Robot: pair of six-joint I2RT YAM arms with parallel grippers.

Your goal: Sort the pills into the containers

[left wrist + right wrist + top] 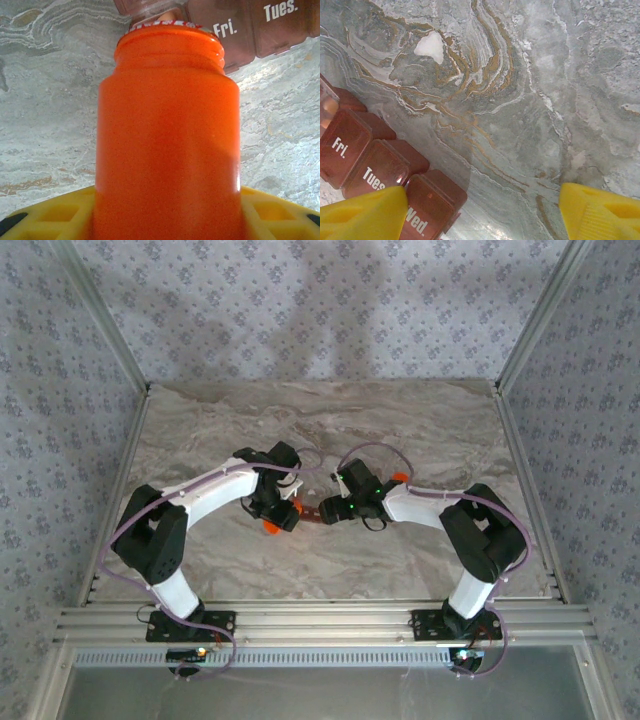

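My left gripper is shut on the orange bottle; its yellow fingers press the bottle's base from both sides. The bottle's open mouth tips toward the containers, a dark red-brown strip with lids marked Fri. and Tues. A pale orange pill shows just past the rim. In the top view the bottle and containers lie between the arms. My right gripper is open over bare marble, its left finger over the Wed. end of the containers. Pale pills sit in the clear end compartment.
The marble table is framed by aluminium rails at the sides and patterned walls behind. A small orange object lies beside the right arm's wrist. Both arms bend inward and meet close together at the table's middle.
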